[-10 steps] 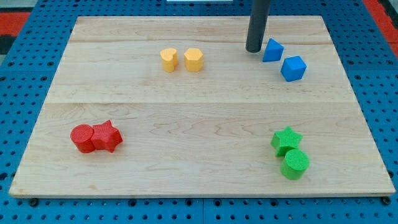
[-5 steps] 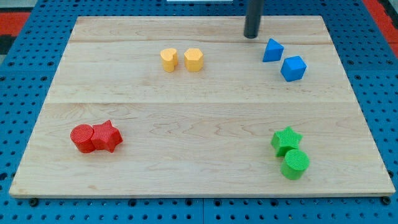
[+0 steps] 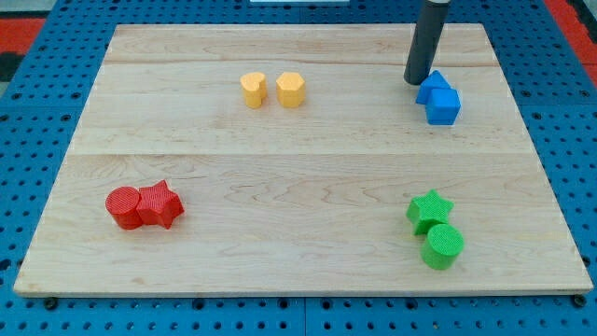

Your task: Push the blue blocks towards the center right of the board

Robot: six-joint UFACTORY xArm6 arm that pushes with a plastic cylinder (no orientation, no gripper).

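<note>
Two blue blocks sit together at the view's upper right of the wooden board (image 3: pixel 298 177): a blue triangular block (image 3: pixel 433 87) touching a blue cube (image 3: pixel 443 105) just below and to its right. My tip (image 3: pixel 417 79) stands at the upper left side of the triangular block, touching it or nearly so. The dark rod rises from there out of the view's top.
Two yellow blocks (image 3: pixel 253 90) (image 3: pixel 290 89) sit side by side at upper middle. A red cylinder (image 3: pixel 122 207) and red star (image 3: pixel 159 204) touch at lower left. A green star (image 3: pixel 429 210) and green cylinder (image 3: pixel 442 246) touch at lower right.
My tip moved right at about the same height, ending behind the blue triangular block. That block has shifted right and down against the blue cube. The cube has also shifted slightly and turned. The other blocks have not moved.
</note>
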